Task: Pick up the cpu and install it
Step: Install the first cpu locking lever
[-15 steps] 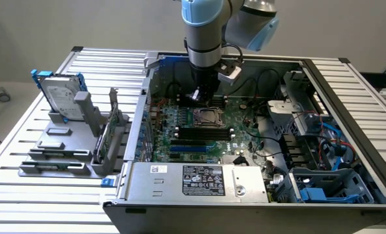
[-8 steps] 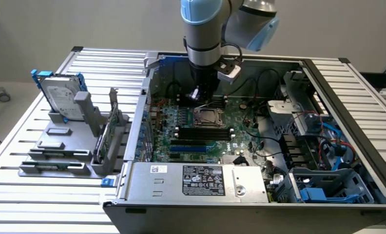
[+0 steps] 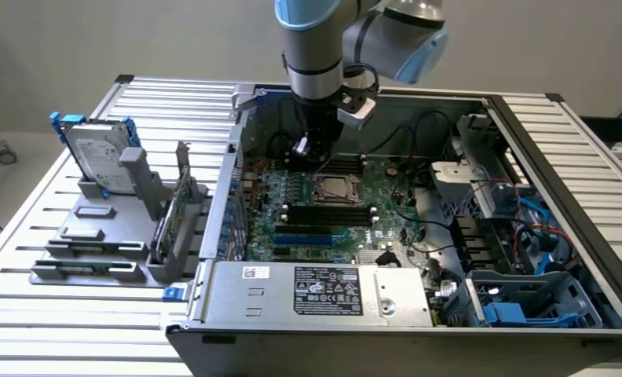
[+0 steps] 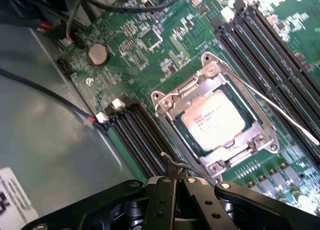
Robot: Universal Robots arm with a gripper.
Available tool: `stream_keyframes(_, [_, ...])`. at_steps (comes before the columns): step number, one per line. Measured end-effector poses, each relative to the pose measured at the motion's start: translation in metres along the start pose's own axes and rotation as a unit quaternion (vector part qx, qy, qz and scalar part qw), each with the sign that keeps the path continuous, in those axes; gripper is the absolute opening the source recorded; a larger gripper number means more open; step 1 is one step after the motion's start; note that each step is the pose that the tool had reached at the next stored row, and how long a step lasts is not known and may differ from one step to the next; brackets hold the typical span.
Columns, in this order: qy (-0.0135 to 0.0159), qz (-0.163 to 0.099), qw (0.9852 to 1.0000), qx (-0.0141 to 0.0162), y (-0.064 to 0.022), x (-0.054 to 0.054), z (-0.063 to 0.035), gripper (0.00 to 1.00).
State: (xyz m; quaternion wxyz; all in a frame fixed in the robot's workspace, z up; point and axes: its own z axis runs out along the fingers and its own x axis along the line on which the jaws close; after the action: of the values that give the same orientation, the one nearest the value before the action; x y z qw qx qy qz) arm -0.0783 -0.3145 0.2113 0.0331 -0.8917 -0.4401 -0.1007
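So here's my gripper (image 3: 305, 150), hanging inside the open PC case (image 3: 225, 206) just above the motherboard (image 3: 345, 226), near the back end of the board in the exterior view. My fingers are pinched all the way together and I've got nothing in them. From the wrist cam the two black fingers (image 4: 165, 200) sit flat against each other with the bent end of a socket lever right at their tips.

The cpu (image 4: 218, 121) is sitting down in its socket, shiny silver top facing up, with the metal socket frame (image 4: 170, 104) around its edges. In the exterior view the cpu (image 3: 332, 188) lies just in front of my gripper, close but not touching. A thin retention lever (image 4: 280, 112) runs slantwise out from one frame corner, across the RAM slots (image 4: 260, 45). More RAM slots (image 4: 137, 137) sit on the socket's other side, and there's a coin cell battery (image 4: 97, 53) further off.

Outside the case, on the exterior view's left, a hard drive (image 3: 93, 153) stands upright in a grey holder on the slatted table (image 3: 38, 314).
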Motion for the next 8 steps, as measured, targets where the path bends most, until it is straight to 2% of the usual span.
stream_keyframes(2, [0.0001, 0.0, 1.0, 0.0, -0.0036, -0.0031, -0.0008, 0.11])
stream_keyframes(8, [0.0002, 0.001, 1.0, -0.0001, -0.0062, -0.0081, -0.0021, 0.11])
